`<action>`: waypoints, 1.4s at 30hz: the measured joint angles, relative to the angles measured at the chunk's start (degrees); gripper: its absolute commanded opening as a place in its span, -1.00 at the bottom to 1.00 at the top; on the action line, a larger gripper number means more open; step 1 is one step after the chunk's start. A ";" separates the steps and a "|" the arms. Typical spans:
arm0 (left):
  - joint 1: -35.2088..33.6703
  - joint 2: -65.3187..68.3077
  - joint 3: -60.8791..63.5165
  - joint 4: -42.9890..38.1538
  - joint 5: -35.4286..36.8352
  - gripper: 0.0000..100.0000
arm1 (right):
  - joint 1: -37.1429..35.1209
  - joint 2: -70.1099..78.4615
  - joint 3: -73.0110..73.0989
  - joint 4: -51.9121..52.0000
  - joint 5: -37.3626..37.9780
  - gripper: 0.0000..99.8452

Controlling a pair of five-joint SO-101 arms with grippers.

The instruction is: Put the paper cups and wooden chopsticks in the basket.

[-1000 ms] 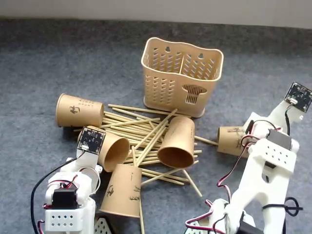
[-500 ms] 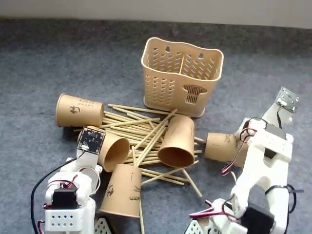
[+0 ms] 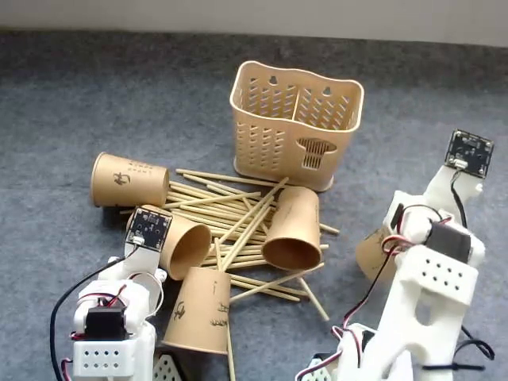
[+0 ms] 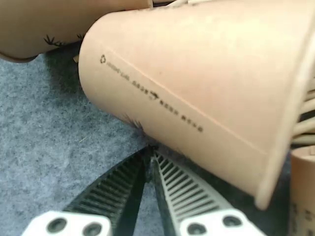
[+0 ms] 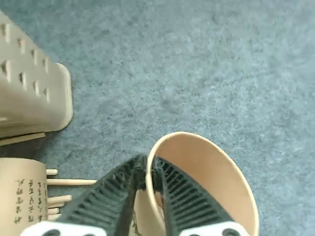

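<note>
The grey desk (image 3: 95, 103) carries everything. The basket (image 3: 295, 127) stands upright near the far edge, about midway along it, with a divider splitting it in two.

Five paper cups are outside the basket. The left cup (image 3: 128, 181) lies on its side toward the left edge. The middle cup (image 3: 292, 230) lies on its side in front of the basket, with its mouth toward the near edge. The tilted cup (image 3: 184, 244) lies just beside the left arm. The near cup (image 3: 200, 309) lies by the near edge. The fifth cup (image 3: 371, 252) is toward the right edge, partly behind the right arm.

The right end effector (image 5: 149, 179) is narrow and clamped on the fifth cup's rim, one finger inside and one outside. The left end effector (image 4: 150, 157) has its fingers pressed together with nothing between them, and the tips are against the tilted cup's wall.

The wooden chopsticks (image 3: 222, 208) lie in a loose heap between the left cup and the middle cup. Some run under the middle cup.
</note>
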 measured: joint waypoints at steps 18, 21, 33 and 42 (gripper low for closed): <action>0.00 0.00 0.00 0.00 0.00 -0.99 | -6.24 -23.21 0.00 -5.19 5.89 -0.99; 0.00 0.00 0.00 0.00 0.00 -0.99 | -9.05 -25.41 0.00 -10.37 5.89 -0.99; 0.00 0.00 0.00 0.00 0.00 -0.99 | -16.97 -25.93 0.00 -34.46 5.89 -0.99; 0.00 0.00 0.00 0.00 0.00 -0.99 | -18.81 -25.85 0.00 -45.80 5.89 -0.98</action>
